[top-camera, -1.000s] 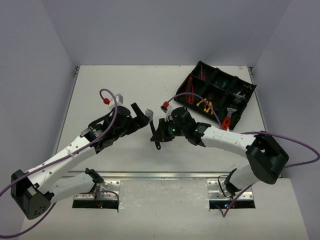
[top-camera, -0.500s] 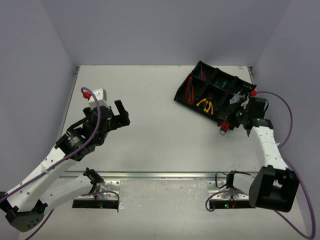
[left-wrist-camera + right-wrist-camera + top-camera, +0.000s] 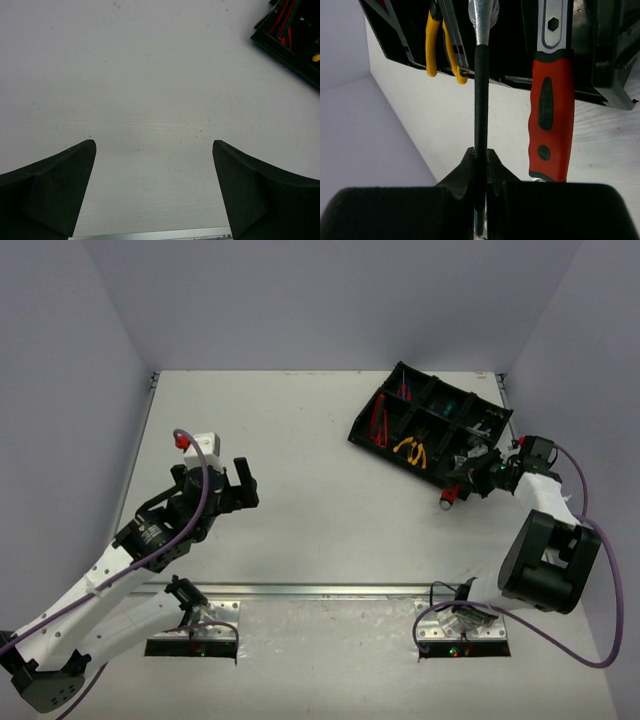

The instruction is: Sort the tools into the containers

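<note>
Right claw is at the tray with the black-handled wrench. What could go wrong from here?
1. The right claw pinches the black-handled wrench by its thin handle, with the silver head far out, so it may swivel or slip.
2. The red-black wrench lies close beside it, its handle overhanging the tray rim. A sideways nudge could tip it onto the table.
</note>
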